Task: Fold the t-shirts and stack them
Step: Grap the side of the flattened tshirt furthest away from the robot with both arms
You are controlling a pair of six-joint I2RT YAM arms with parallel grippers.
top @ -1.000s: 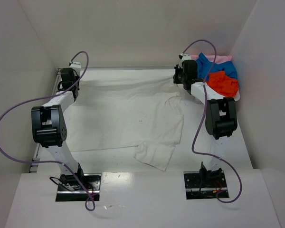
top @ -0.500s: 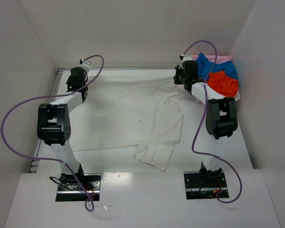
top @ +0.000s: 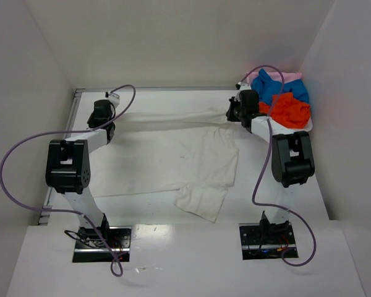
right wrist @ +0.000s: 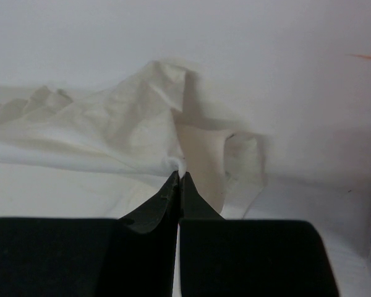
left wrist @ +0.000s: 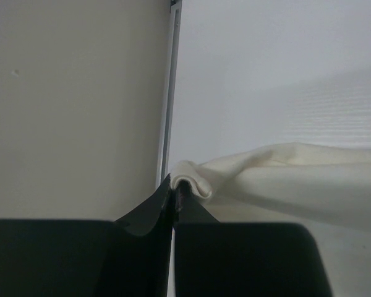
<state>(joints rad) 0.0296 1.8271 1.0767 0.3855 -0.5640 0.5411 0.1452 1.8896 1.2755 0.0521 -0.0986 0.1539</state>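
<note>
A large off-white t-shirt (top: 173,154) lies spread over the table, its far edge lifted into a taut band between the two arms. At the far left, my left gripper (top: 105,117) is shut on a corner of that edge; in the left wrist view the cloth (left wrist: 266,179) curls over the pinched fingertips of the left gripper (left wrist: 175,189). My right gripper (top: 235,113) is shut on the far right corner, and the right wrist view has the cloth (right wrist: 148,117) bunched above the right gripper (right wrist: 180,176). Blue (top: 269,86), orange-red (top: 290,110) and pale pink (top: 287,77) t-shirts lie heaped in the far right corner.
White walls close in the table on the left, far and right sides. A metal rail (top: 77,102) runs along the far left table edge. A sleeve of the off-white shirt (top: 201,201) lies folded at the near middle.
Both grippers have pulled the shirt's far edge toward the near side. The left gripper has shifted nearer. The far edge now runs as a raised band.
</note>
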